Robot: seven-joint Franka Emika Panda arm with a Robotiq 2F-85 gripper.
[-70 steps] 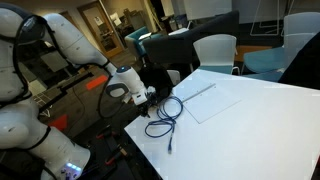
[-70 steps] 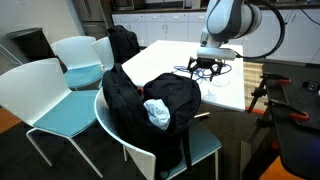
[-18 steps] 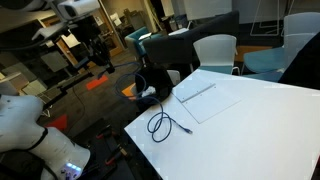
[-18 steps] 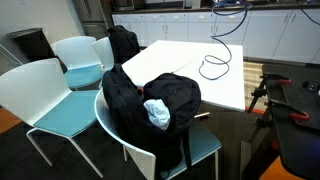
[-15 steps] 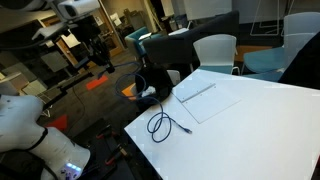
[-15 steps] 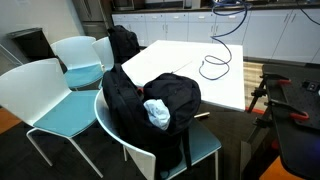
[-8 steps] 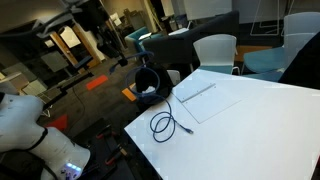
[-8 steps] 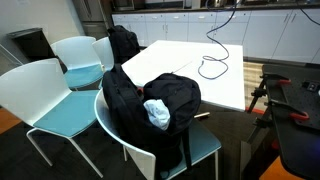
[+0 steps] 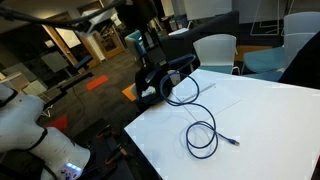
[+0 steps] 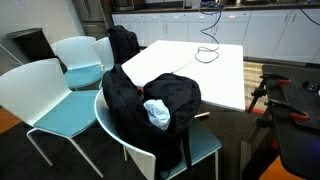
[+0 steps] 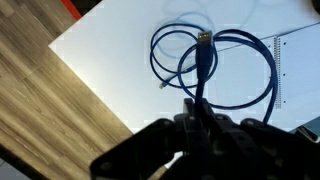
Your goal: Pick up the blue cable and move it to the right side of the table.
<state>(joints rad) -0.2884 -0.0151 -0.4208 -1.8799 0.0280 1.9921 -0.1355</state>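
My gripper [image 9: 152, 52] hangs high over the table's [image 9: 270, 130] near corner, shut on the blue cable [image 9: 203, 138]. One big loop dangles just below the fingers, and a smaller coil with the plug end hangs above the white top. From the wrist, the dark fingertips [image 11: 195, 101] are pinched together on the strand. The cable [image 11: 212, 62] hangs below them in wide loops, its small plug in the middle, above the table [image 11: 110, 60]. In an exterior view the cable [image 10: 206, 50] drops from the top edge over the far part of the table [image 10: 230, 80]; the gripper is cut off there.
A white notebook [image 9: 212, 100] lies on the table near the hanging loop. A black backpack [image 10: 152, 100] sits on a chair [image 10: 45, 95] at the table's side. More white chairs [image 9: 215, 50] stand beyond it. Wooden floor [image 11: 40, 110] lies past the table's edge.
The arm has risen high over the table with the cable held. The smaller coil has been lifted and carried over the table, and a larger loop now hangs in the air.
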